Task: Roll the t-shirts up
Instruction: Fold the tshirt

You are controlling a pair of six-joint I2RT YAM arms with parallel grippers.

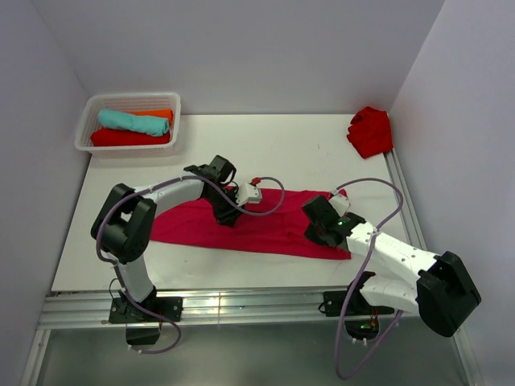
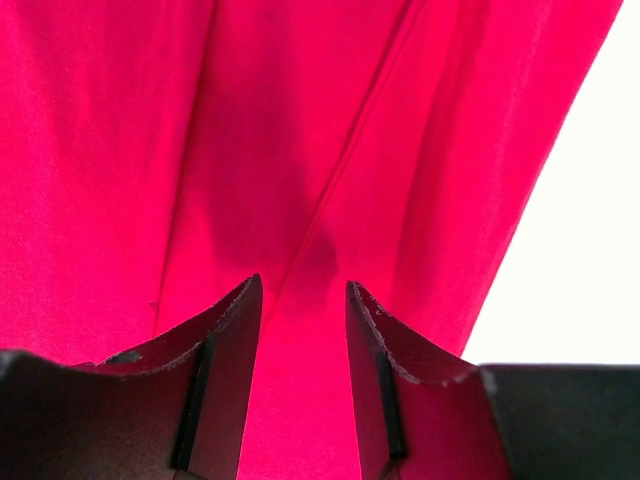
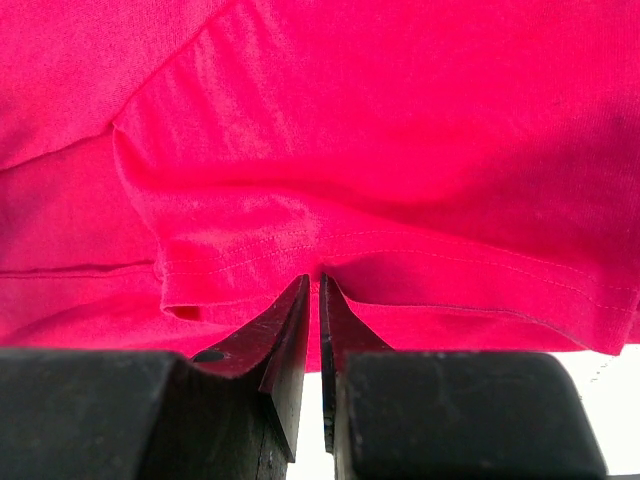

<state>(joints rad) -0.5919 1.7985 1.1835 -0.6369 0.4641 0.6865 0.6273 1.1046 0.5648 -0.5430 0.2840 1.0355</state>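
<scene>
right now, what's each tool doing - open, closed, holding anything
left tool: open, fingers either side of a crease in the red shirt
right tool: closed, pinching the red shirt's hem

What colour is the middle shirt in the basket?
The shirt is teal, clearest in the top view.
</scene>
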